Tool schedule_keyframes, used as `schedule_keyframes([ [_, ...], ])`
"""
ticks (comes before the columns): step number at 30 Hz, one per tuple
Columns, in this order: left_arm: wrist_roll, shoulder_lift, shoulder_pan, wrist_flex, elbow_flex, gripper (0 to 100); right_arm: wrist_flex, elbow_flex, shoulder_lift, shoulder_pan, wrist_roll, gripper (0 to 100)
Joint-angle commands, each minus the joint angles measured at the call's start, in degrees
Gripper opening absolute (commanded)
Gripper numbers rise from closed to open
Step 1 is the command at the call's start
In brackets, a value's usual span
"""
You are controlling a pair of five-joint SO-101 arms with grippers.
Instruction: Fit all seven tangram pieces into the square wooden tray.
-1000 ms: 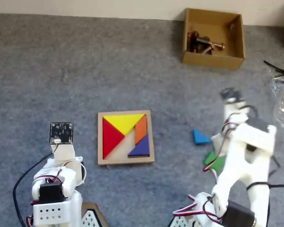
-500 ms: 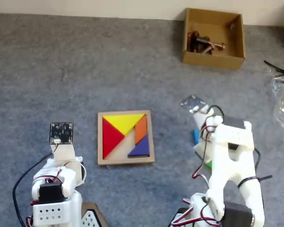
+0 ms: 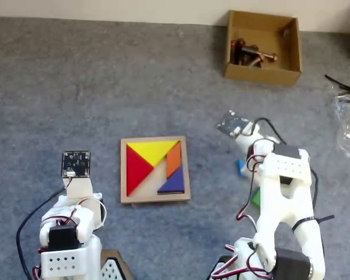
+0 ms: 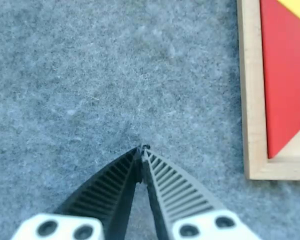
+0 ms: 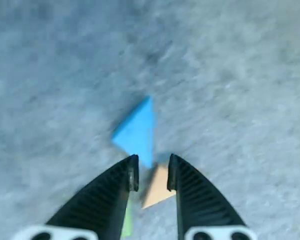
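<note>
The step in hand is judged to be the pick-up of the blue triangle (image 5: 137, 131). For a clean grasp, the jaws of the right gripper (image 5: 152, 171) would best be opened wider and carried forward, so that the triangle alone is straddled and the tan piece (image 5: 159, 187) is left out. At present the jaws are slightly spread, with nothing pinched. The triangle lies flat on the grey carpet (image 3: 76, 87), its near corner just ahead of the tips and roughly in line with the gap. The tan piece is seen below the gap (touching the blue one or only beside it cannot be told). A green piece (image 3: 256, 198) lies nearer the arm's base. All 3 are well apart from the square wooden tray (image 3: 155, 199), where 4 pieces are seated. The left gripper (image 4: 142, 150), pressed together and empty, is held near the tray's edge.
</note>
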Motion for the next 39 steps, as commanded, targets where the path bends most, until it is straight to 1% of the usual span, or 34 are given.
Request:
schedule_keyframes([
  [1,0.1,0.4,-0.5,0.4,1.2,0,-5.7,1.9,-0.9,-0.5,0.4,9.9],
  [7,0.1,0.4,-0.5,0.4,1.2,0,-11.8,5.7,-0.9,-0.5,0.4,9.9],
  [9,0.1,0.4,-0.5,0.4,1.2,0,-11.7,5.5,-0.9,-0.8,-0.7,9.9],
  [12,0.1,0.4,-0.5,0.4,1.2,0,-11.7,5.2,-0.9,-0.9,-4.7,9.9],
  [14,0.1,0.4,-0.5,0.4,1.2,0,-11.6,5.1,-0.9,-1.2,-4.5,9.9],
  [16,0.1,0.4,-0.5,0.4,1.2,0,-10.9,5.1,-0.7,-1.3,-4.1,9.9],
  [20,0.1,0.4,-0.5,0.4,1.2,0,-5.2,5.1,-0.8,-3.2,-4.0,9.9],
  [23,0.1,0.4,-0.5,0.4,1.2,0,-4.5,4.5,-0.5,-5.1,-4.0,9.9],
  [27,0.1,0.4,-0.5,0.4,1.2,0,-4.3,2.9,-0.3,-5.4,-4.1,9.9],
  [30,0.1,0.4,-0.5,0.4,1.2,0,-1.5,3.3,-0.4,-6.7,-4.0,9.9],
  [37,0.1,0.4,-0.5,0.4,1.2,0,-1.5,3.0,-0.7,-7.0,-4.2,9.9],
  [39,0.1,0.4,-0.5,0.4,1.2,0,-3.2,3.0,-0.4,-7.0,-4.0,10.0],
])
